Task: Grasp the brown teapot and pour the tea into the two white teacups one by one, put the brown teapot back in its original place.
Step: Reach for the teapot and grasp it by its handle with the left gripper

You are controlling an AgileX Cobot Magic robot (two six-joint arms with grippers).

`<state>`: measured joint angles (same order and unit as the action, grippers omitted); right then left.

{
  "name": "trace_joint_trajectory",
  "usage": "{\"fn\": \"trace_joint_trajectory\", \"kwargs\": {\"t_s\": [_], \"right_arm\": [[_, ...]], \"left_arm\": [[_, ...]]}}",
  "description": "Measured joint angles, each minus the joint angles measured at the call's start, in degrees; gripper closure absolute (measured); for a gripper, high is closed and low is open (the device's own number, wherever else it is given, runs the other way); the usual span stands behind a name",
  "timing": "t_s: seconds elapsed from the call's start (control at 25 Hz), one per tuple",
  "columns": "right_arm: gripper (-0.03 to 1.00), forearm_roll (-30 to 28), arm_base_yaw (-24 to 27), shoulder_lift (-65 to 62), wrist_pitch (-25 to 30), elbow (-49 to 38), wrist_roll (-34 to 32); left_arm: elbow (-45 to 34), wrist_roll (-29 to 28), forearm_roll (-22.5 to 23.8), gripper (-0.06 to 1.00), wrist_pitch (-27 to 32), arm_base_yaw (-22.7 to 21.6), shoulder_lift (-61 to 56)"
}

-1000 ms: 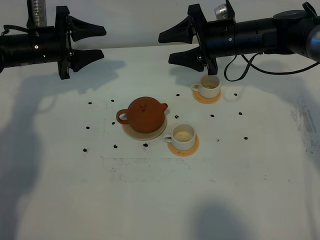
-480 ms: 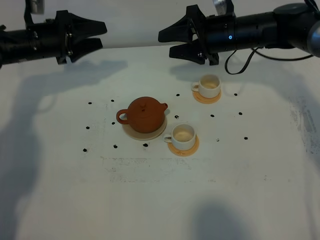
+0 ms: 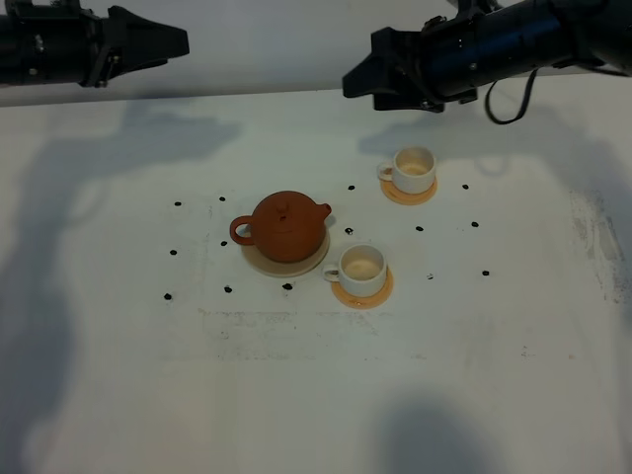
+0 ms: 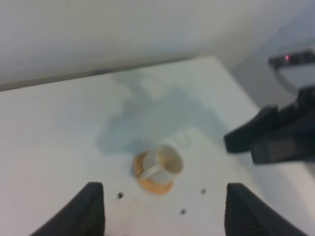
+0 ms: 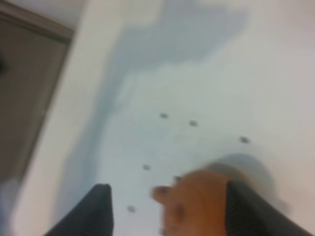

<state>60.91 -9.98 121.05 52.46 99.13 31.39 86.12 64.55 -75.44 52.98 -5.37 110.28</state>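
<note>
Over the far edge of the bench [image 3: 444, 375], both arms drawn back and higher than a second ago, left end effector [image 3: 178, 41] wide apart and empty, right end effector [image 3: 354, 83] narrower yet apart, I log brown teapot [image 3: 286, 226] unmoved on beige disc [image 3: 259, 263], well apart from both.

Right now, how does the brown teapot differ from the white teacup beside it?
The brown teapot is larger and lidded; the white teacup is small and open. The teapot rests on a beige coaster, the teacup on a smaller orange coaster. Both handles point the same way.
</note>
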Motion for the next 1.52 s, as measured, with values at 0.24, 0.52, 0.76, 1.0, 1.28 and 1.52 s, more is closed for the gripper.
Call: {"fn": "trace_joint_trajectory", "kwargs": {"t_s": [0.24,0.52,0.76,1.0,1.28,1.52], "right_arm": [[0.46,-12.31,0.00,-2.98,-0.96,0.00,-6.02],[0.46,-28.42,0.00,-7.57,-1.09,0.00,-12.96],[0.46,-39.61,0.00,-13.20,1.03,0.00,-19.49],[0.46,-49.48,-1.54,-19.05,5.08,0.00,-23.76],[0.46,-60.91,-5.50,-25.76,10.13,0.00,-28.33],[0.47,-65.31,-8.59,-30.73,15.19,0.00,-29.52]], "left_arm": [[0.00,-0.74,13.54,0.42,-3.15,3.60,-3.67],[0.00,-9.24,33.78,0.42,-7.81,9.99,-4.33],[0.00,-13.46,42.63,0.42,-7.68,10.95,-4.33],[0.00,-15.86,48.45,0.42,-6.09,12.13,-4.33],[0.00,-17.37,56.45,0.42,-5.73,15.92,-4.33],[0.00,-14.27,60.21,0.42,-5.48,17.15,-4.33]]}}
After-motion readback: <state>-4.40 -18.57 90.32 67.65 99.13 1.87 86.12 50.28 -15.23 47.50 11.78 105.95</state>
